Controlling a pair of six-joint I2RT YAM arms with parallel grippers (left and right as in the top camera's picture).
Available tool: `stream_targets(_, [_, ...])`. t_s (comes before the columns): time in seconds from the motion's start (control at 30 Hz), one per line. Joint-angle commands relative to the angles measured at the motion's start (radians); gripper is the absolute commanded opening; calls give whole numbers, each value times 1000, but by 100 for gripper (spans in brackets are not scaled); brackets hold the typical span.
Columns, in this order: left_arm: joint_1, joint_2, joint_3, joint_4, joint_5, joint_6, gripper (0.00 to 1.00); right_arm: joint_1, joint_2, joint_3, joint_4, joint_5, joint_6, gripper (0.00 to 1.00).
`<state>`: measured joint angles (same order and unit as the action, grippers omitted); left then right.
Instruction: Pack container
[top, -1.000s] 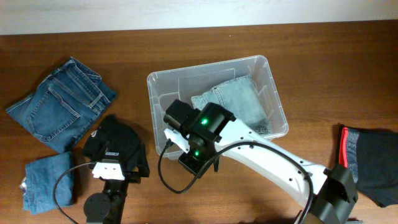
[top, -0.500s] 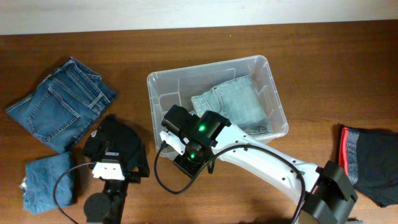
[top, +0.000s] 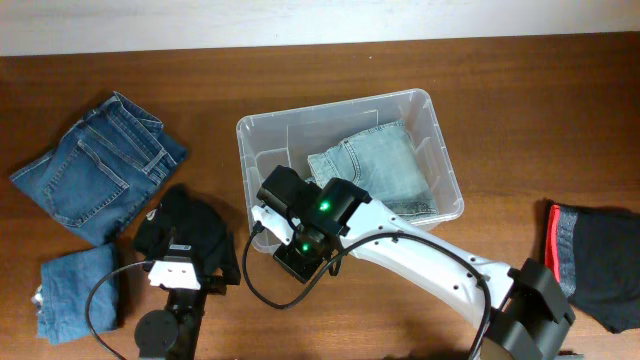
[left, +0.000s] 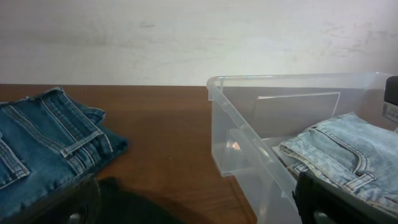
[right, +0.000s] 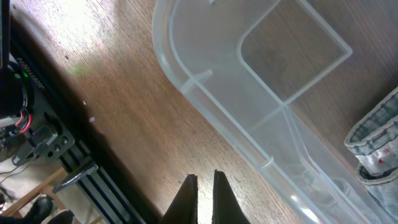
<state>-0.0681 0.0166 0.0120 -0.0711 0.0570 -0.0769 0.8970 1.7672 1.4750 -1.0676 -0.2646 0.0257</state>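
Observation:
The clear plastic container (top: 255, 135) stands mid-table with folded light-blue jeans (top: 375, 165) inside; it also shows in the left wrist view (left: 249, 149) and the right wrist view (right: 205, 106). My right gripper (top: 297, 255) hovers over the table just outside the container's front-left corner. Its fingers (right: 204, 182) are shut and empty. My left gripper (left: 199, 202) is open, its fingers wide apart over a black garment (top: 190, 225) to the left of the container.
Dark blue jeans (top: 95, 165) lie at the far left, and a smaller folded blue pair (top: 75, 290) lies at the front left. Black shorts with a red edge (top: 600, 260) lie at the right. The table's front edge and a metal rail (right: 56, 149) are near my right gripper.
My right gripper has shifted a little left and lower, still by the container's corner. The left arm and the clothes have not moved.

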Motion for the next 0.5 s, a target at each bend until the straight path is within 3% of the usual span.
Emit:
stream_targets(0.0, [-1, -3, -3, -5, 18, -13, 100, 9, 19, -7, 14, -13, 1, 4])
stream_targets(0.47, [-1, -3, -3, -5, 18, -13, 100, 8, 55, -7, 145, -12, 1, 4])
